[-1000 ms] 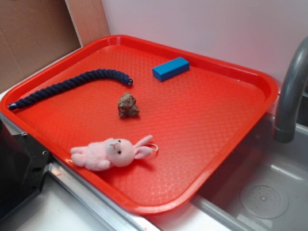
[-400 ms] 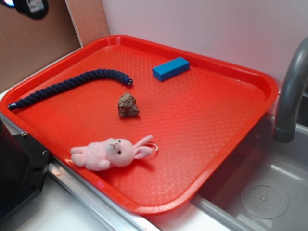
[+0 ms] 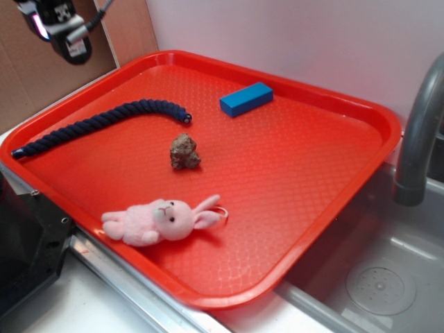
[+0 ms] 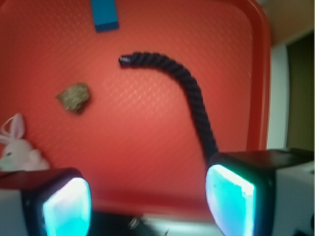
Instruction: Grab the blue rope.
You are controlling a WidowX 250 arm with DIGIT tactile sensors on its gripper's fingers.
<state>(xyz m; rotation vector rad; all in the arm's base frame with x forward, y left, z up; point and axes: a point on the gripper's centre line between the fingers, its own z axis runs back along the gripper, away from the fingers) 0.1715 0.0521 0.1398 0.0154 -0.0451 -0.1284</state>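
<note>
Wrist view shows the blue rope (image 4: 184, 83), a dark navy twisted curve, beyond wide-spread, empty fingers (image 4: 66, 206).

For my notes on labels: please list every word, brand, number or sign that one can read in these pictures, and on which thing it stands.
No text can be read in either view.
The hand carries a small white patch with dark marks, too small and blurred to read.
The blue rope, blue block, rock, pink bunny and red tray show no writing.
</note>
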